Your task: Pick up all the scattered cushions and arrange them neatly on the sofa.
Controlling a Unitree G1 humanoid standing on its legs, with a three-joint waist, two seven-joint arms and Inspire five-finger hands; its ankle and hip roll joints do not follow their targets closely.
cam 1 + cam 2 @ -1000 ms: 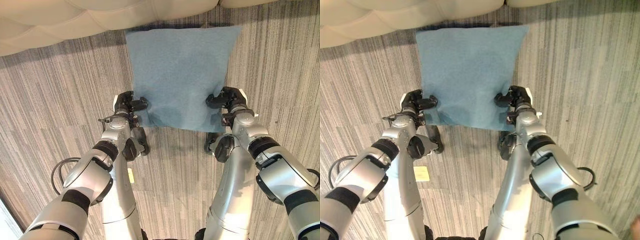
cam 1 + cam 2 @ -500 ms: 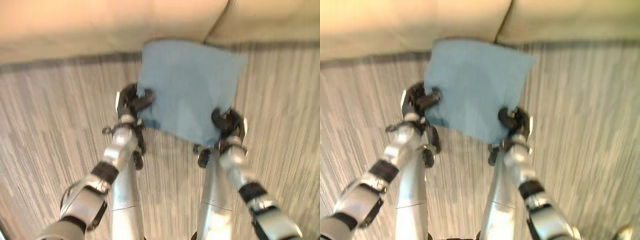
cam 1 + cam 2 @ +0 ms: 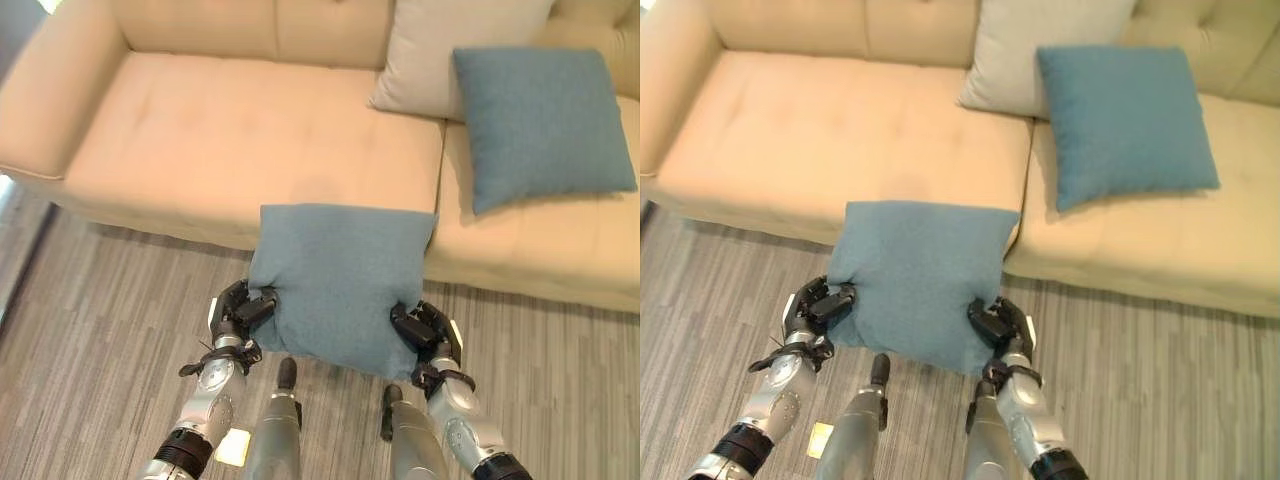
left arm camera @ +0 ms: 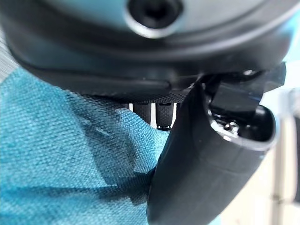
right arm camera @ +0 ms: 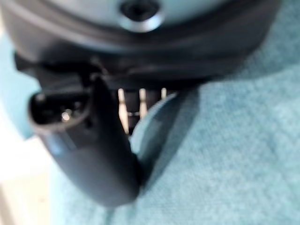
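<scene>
Both arms reach forward, one blue cushion (image 3: 340, 283) held between them above the striped carpet (image 3: 90, 330). The left robot hand (image 3: 236, 312) is curled onto the cushion's lower left corner, thumb on the near face and fingers wrapped behind the cloth; the left wrist view shows the thumb (image 4: 197, 159) pressed into teal fabric. The right robot hand (image 3: 428, 332) pinches the lower right corner the same way, its thumb (image 5: 93, 145) dug into a fold of the cloth in the right wrist view. The cushion hangs roughly flat between the two robot hands, its far edge overlapping the front edge of the cream sofa (image 3: 200, 140) just beyond the hands.

On the sofa, well beyond the right robot hand, a second blue cushion (image 3: 540, 125) leans against the backrest. A pale grey cushion (image 3: 440, 55) stands just beside it, partly behind it on its left. The seat section beyond the left robot hand is bare upholstery.
</scene>
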